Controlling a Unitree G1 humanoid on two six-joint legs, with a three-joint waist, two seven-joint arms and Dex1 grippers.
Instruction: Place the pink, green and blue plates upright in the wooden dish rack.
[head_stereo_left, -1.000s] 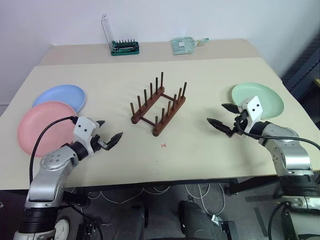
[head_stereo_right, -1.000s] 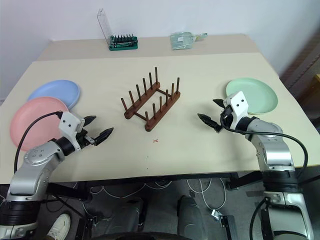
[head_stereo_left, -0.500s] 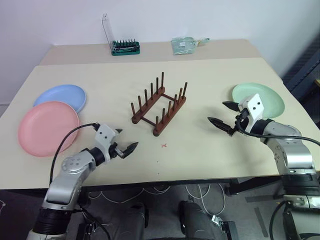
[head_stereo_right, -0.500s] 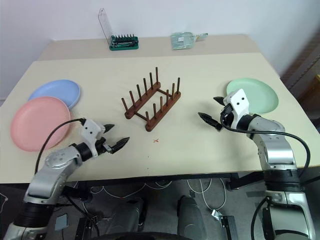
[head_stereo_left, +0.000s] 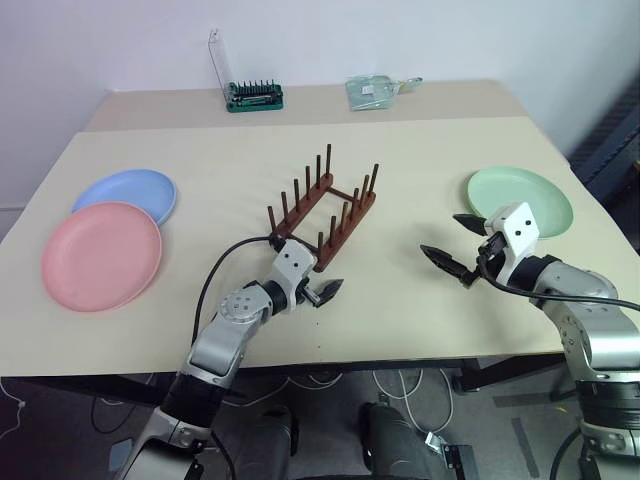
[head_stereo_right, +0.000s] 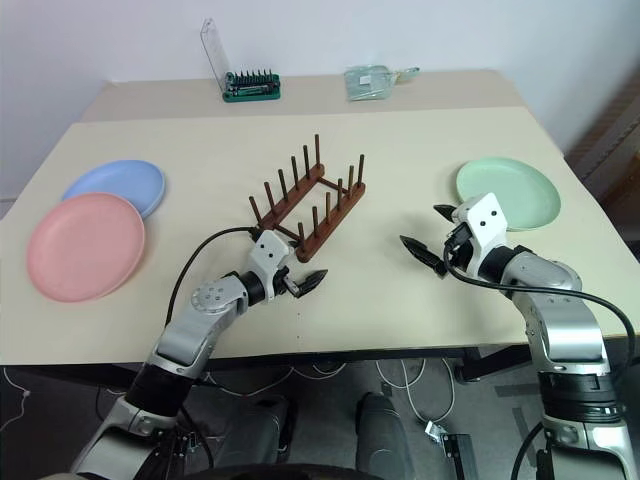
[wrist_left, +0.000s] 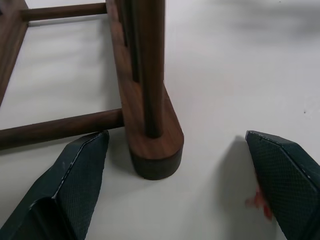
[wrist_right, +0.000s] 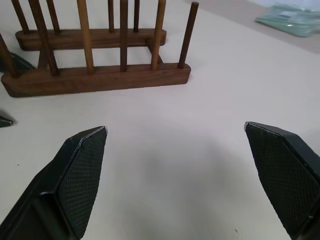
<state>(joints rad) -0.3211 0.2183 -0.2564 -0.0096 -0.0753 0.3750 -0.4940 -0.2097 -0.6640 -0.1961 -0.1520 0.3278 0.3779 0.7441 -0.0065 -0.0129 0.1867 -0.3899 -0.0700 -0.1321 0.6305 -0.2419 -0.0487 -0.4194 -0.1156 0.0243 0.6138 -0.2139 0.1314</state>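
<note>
Rack of dark wood was seen at the middle of the table, its two pegged rails running on a diagonal from the near left to the far right, pegs upright and every slot bare. Plates were laid flat on the tabletop: the pink plate at the near left, the blue plate just behind it with its near edge tucked under the pink rim, and the green plate well apart at the far right.

The left gripper was held low at the near end of the rack, its forearm stretched forward and rightward across the table; its jaws were spread wide and empty, one finger beside the rounded end of the near rail, whether touching could not be told. The right gripper was held above the table between the rack and the green plate, pointed leftward toward the rack, its fingers likewise parted with nothing between them. A green tool holder and a clear packet were seen at the far edge.
</note>
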